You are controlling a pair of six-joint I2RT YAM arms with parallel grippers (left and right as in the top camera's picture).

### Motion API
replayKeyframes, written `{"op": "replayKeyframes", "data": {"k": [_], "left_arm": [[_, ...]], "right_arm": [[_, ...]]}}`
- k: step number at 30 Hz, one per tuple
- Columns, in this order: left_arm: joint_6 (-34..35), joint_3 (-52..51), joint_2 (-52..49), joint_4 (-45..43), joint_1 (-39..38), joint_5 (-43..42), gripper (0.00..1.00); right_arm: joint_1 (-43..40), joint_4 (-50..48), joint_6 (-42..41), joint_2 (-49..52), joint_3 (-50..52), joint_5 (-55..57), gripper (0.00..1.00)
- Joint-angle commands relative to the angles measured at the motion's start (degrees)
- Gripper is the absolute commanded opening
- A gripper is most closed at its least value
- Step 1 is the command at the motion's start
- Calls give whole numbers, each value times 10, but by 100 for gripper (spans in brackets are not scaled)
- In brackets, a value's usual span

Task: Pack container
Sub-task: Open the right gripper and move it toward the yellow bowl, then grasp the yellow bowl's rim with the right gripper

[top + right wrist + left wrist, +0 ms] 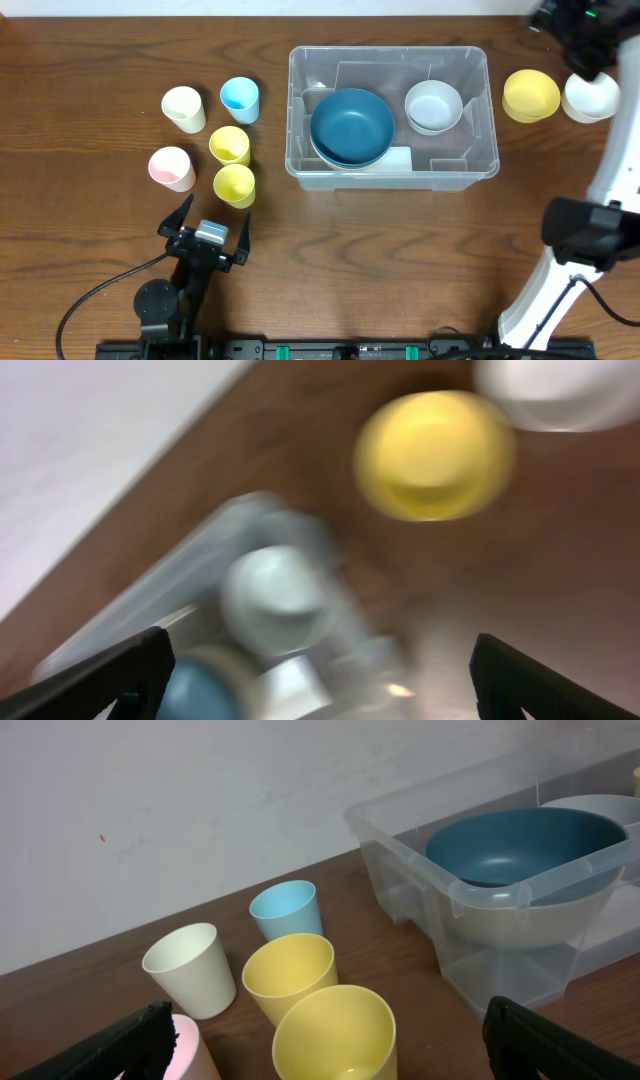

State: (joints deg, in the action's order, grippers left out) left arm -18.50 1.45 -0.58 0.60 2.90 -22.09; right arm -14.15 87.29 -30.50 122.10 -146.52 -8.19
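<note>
Overhead, you see the container (392,52) a little right of the table's centre, open side up, its long axis running left to right across the picture; a pale label (398,158) sits on the near long wall, toward the arm bases. Inside it, a dark blue bowl (351,126) fills the left half and a white bowl (433,106) lies in the right half, the two apart; you cannot tell whether something lies under the blue one.

The right wrist view is badly blurred, showing only smeared shapes; in the left wrist view the pink cup (190,1050) is cut off at the bottom edge, and the container's far end runs out of the picture.

Your left gripper (212,218) sits low at the near edge, pointing toward the cups, fingers spread wide and empty, just short of the nearest yellow cup (235,184). Your right arm reaches from its near base to the far right corner, partly cut off overhead, above the yellow bowl (531,95) and a second white bowl (591,97); the right gripper (320,695) has its fingers wide apart, nothing between them.
</note>
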Motion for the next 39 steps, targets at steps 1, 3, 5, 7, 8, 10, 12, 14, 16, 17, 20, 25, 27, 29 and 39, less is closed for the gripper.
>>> {"op": "replayKeyframes", "data": {"k": [1, 3, 5, 7, 8, 10, 12, 14, 16, 17, 20, 25, 27, 29, 39], "left_arm": [[-9, -12, 3, 18, 3, -3, 98], [-9, -12, 3, 18, 3, -3, 98], [-9, -12, 3, 18, 3, -3, 98], [-9, -12, 3, 18, 3, -3, 98], [-9, -12, 3, 18, 3, -3, 98], [-9, -12, 3, 18, 3, -3, 98], [-10, -12, 3, 18, 3, -3, 98], [-9, -12, 3, 18, 3, -3, 98], [-10, -12, 3, 18, 3, -3, 98], [-9, -12, 3, 18, 3, -3, 98], [-9, -12, 3, 18, 3, -3, 98], [-9, -12, 3, 18, 3, -3, 98], [-9, -12, 3, 18, 3, -3, 98], [-9, -12, 3, 18, 3, -3, 98], [-9, -12, 3, 18, 3, -3, 98]], "right_arm": [[-26, 5, 28, 6, 44, 76, 96], [-40, -10, 27, 6, 84, 77, 96], [-51, -40, 27, 6, 131, 77, 96], [-57, -71, 27, 6, 173, 77, 96], [-60, -92, 27, 6, 197, 77, 96], [-61, -130, 26, 6, 239, 77, 96], [-61, -177, 20, 6, 289, 76, 96], [-61, -209, 16, 6, 321, 76, 96], [-61, -245, 12, 6, 356, 76, 96], [-62, -260, 9, 6, 370, 76, 95], [-63, -300, 5, 6, 405, 76, 95], [-67, -341, -4, 9, 446, 84, 95], [-70, -352, -10, 10, 459, 84, 95], [-76, -361, -17, 10, 473, 84, 95], [-105, -387, -22, 13, 523, 84, 95]]}}
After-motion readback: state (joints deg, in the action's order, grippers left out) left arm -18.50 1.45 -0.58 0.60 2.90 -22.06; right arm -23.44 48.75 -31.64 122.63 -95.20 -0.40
